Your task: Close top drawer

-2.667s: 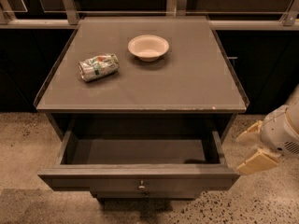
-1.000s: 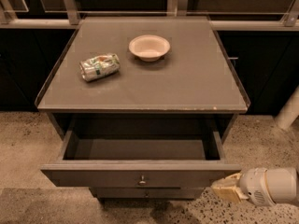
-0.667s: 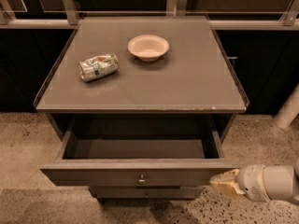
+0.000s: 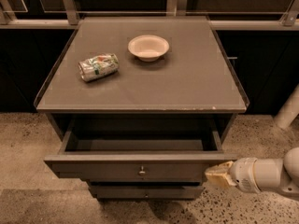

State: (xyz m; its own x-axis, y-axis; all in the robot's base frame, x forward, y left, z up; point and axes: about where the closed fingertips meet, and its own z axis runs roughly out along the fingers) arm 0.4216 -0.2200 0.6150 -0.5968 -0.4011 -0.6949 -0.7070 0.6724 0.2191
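1. the top drawer (image 4: 117,171) stands pulled out of the cabinet. its dark grey front faces the camera, well forward of the cabinet's top edge, and the hollow inside is open to view.
2. a small round metal knob (image 4: 142,171) sits at the centre of that front.
3. the gripper (image 4: 216,174) is low at the right, with its tan tip against the right end of the drawer front near the lower corner. whether it truly touches the front is unclear.
4. the gripper is together, and it holds nothing that can be seen.
5. the white arm (image 4: 271,171) reaches in from the right edge, lying roughly level above the floor.
6. below the open drawer a narrower grey drawer front (image 4: 145,190) sits further back.
7. on the cabinet top (image 4: 187,87) a pale shallow bowl (image 4: 148,46) stands upright toward the back centre.
8. a crushed can (image 4: 98,66) lies on its side to the left of the bowl, apart from it.
9. the floor (image 4: 28,139) is speckled stone.
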